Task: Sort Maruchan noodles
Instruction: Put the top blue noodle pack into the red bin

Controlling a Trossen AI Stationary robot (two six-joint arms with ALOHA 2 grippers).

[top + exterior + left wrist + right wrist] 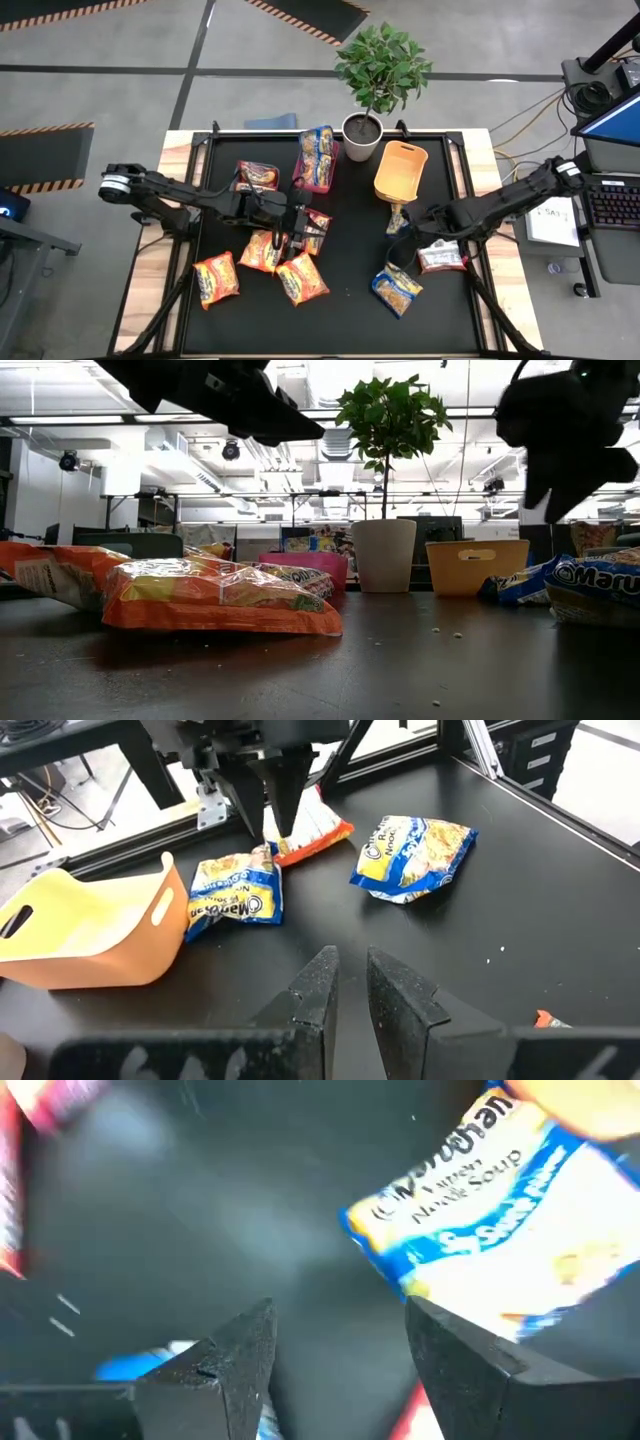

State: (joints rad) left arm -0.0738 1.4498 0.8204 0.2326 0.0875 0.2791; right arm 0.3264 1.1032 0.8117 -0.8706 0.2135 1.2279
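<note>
Several Maruchan packets lie flat on the black table. Orange ones [215, 278] [302, 278] [220, 600] sit near the left front, and a maroon one [257, 175] lies farther back. Two blue ones [397, 288] [235, 898] and a red-white one [440, 258] are on the right. My left gripper [298, 232] [350, 982] hangs above the middle packets, open by a narrow gap and holding nothing. My right gripper [410, 218] [340, 1350] is open and points down just above the blue packet [480, 1210] beside the orange bin, with nothing between its fingers.
An orange bin [400, 170] [90, 935] lies at the back right. A magenta bin [318, 158] at the back centre holds packets. A potted plant [362, 135] [385, 555] stands between them. The bare black table surface [350, 260] shows at the front centre.
</note>
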